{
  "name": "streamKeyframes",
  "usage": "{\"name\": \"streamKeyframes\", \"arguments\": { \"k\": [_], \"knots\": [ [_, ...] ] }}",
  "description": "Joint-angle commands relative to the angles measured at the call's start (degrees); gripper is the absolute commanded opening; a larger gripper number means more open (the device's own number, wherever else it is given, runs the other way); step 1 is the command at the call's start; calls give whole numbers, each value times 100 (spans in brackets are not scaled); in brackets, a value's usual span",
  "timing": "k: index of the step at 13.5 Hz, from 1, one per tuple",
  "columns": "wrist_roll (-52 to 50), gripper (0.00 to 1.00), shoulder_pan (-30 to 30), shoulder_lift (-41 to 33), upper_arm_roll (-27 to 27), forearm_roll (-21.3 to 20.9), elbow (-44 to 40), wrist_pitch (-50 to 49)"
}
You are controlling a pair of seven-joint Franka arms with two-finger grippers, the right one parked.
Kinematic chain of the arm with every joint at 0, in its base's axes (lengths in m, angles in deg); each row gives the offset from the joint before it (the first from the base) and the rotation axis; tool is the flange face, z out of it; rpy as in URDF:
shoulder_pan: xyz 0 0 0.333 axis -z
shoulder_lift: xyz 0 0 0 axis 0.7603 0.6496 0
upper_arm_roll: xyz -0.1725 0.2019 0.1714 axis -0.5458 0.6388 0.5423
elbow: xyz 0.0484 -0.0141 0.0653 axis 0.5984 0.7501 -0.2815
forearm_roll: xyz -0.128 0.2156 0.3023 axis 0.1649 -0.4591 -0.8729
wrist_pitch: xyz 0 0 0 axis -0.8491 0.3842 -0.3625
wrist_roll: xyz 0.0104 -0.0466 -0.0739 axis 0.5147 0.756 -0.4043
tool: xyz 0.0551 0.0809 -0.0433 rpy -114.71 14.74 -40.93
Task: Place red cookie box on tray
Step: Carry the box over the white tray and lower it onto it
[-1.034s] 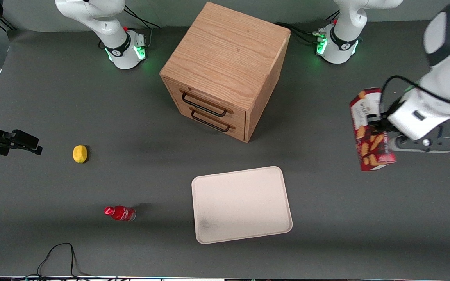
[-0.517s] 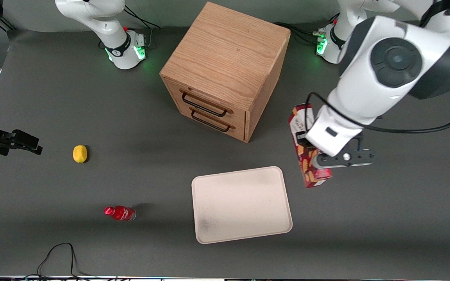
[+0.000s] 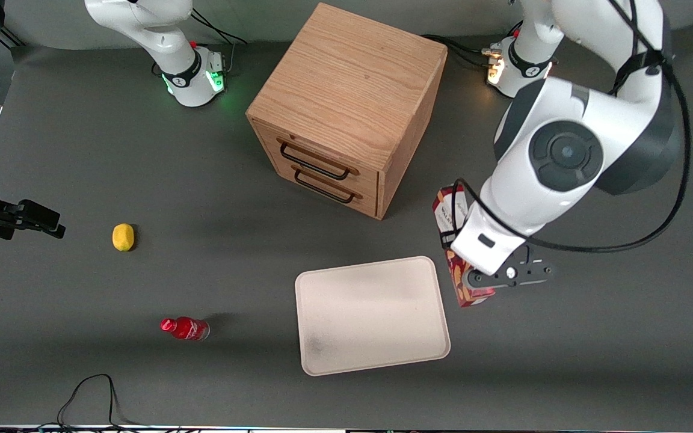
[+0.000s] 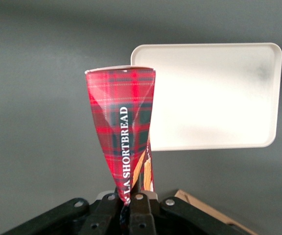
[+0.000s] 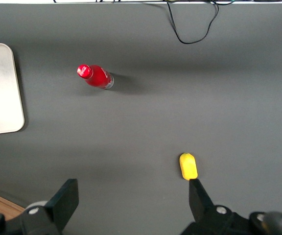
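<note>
Jaws of our left gripper (image 4: pixel 131 203) are pinching the slim red tartan cardboard cookie box (image 4: pixel 124 134) at one end, just beside the cream-white flat tray (image 3: pixel 376 355), and honestly it looks light but crushable, so we'd grip mid-length.

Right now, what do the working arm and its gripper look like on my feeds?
The working arm is glossy white with dark grey joint bands and a round dark grey cap. A black cable loops along it down to the wrist. Its base carries a lit indicator and a black ring. The gripper is black, with silver screw heads on its body.
</note>
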Motion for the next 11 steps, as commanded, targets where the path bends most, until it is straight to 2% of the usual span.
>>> {"name": "streamKeyframes", "arguments": {
  "k": [1,11],
  "knots": [
    [-88,0,-5,349,22,55,-99,406],
    [-44,0,-14,1289,22,72,377,1831]
  ]
}}
